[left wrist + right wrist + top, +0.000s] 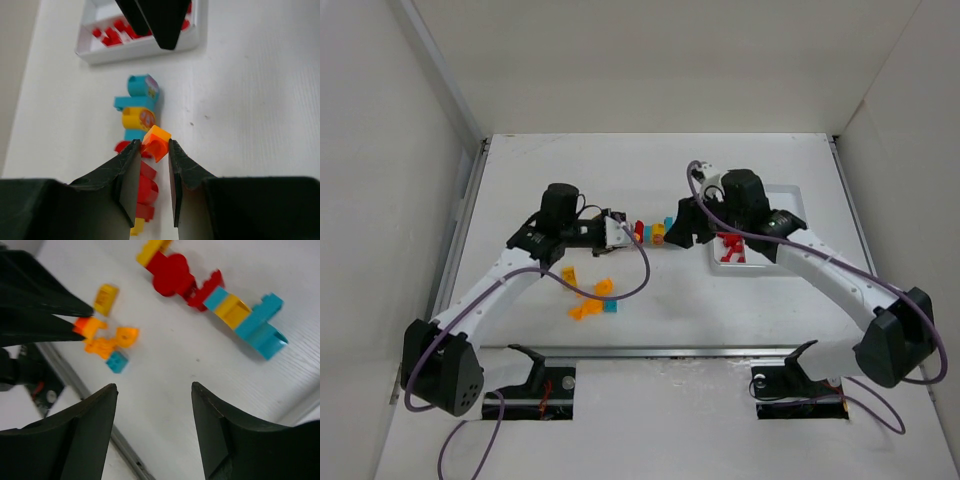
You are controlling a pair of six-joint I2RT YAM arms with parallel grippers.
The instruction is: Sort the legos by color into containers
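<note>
Top external view: the left gripper (617, 232) and right gripper (676, 230) face each other at the middle of the table (650, 160), with the joined row (650, 233) of red, yellow and cyan legos lying between them. Bare table runs wide toward 12 o'clock. Toward 6 o'clock a few loose bricks (592, 296), orange and cyan, sit near the metal rail (650, 350) at the table's near edge. White walls stand close at 9 and 3 o'clock.

The white tray (785, 190) lies at 3 o'clock of the row. The right arm covers most of it, so only red bricks (730, 250) in the compartment nearest the row can be made out.

From the left wrist, the left gripper (154, 145) is closed on an orange brick (156, 141), pinched at the fingertips. The brick hangs over the row (140, 117), and I cannot tell whether the two touch. The row's near end disappears behind the fingers. At 12 o'clock the tray (145, 50) is cut off by the frame's top, and a dark finger of the right gripper (160, 20) blocks its middle.

From the right wrist, the right gripper (153, 386) stands wide open over bare table with nothing between its fingers. The row (215, 297) lies at 1 o'clock. The loose bricks (112, 342) lie blurred at 10 o'clock, beside the tips of the left gripper (80, 326).
</note>
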